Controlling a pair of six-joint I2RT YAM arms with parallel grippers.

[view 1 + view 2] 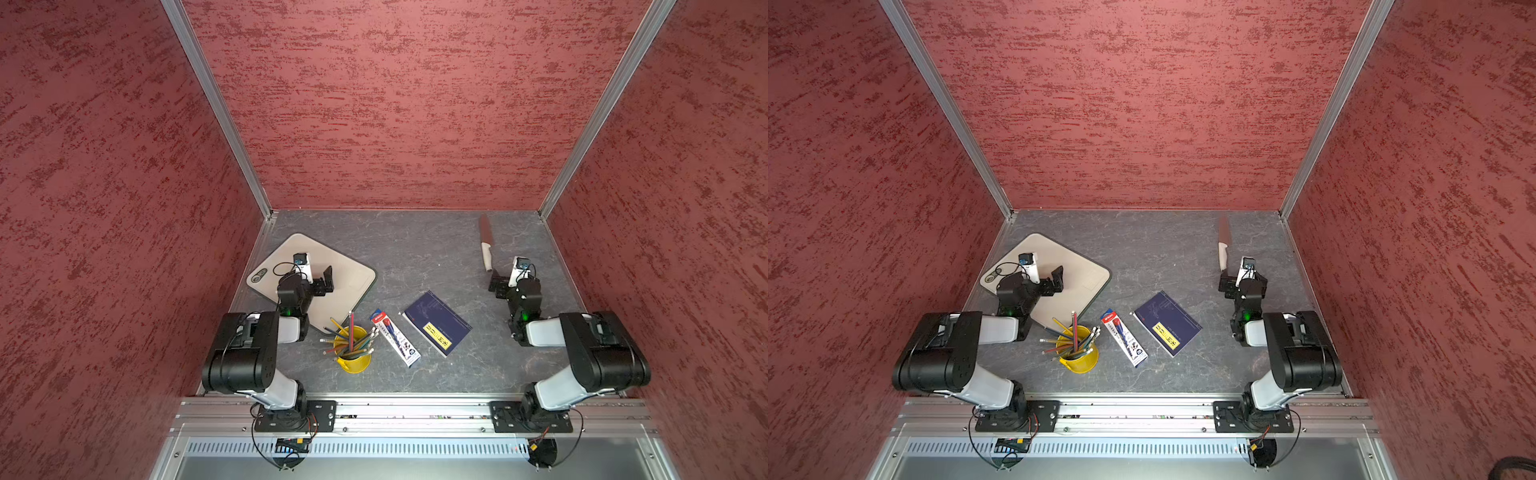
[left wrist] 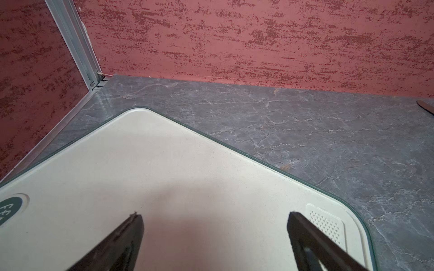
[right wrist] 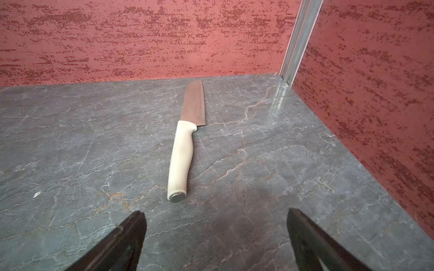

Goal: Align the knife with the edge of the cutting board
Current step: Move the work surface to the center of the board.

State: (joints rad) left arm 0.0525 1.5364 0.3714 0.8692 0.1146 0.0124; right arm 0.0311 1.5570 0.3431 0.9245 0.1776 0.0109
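The knife (image 1: 485, 249), with a reddish-brown blade and a white handle, lies flat on the grey table at the back right, its blade pointing at the back wall. In the right wrist view the knife (image 3: 180, 162) lies just beyond my open right gripper (image 3: 215, 213), handle end nearest and untouched. In both top views the right gripper (image 1: 496, 279) sits just in front of the handle. The beige cutting board (image 1: 353, 276) lies askew at the back left. My left gripper (image 1: 326, 282) hovers over the board (image 2: 164, 164), open and empty (image 2: 215, 214).
A yellow cup of pencils (image 1: 353, 353) stands at the board's near corner. A pen pack (image 1: 395, 338) and a dark blue notebook (image 1: 436, 322) lie at mid-table. Red walls close in the left, back and right sides. The knife tip (image 2: 426, 106) shows in the left wrist view.
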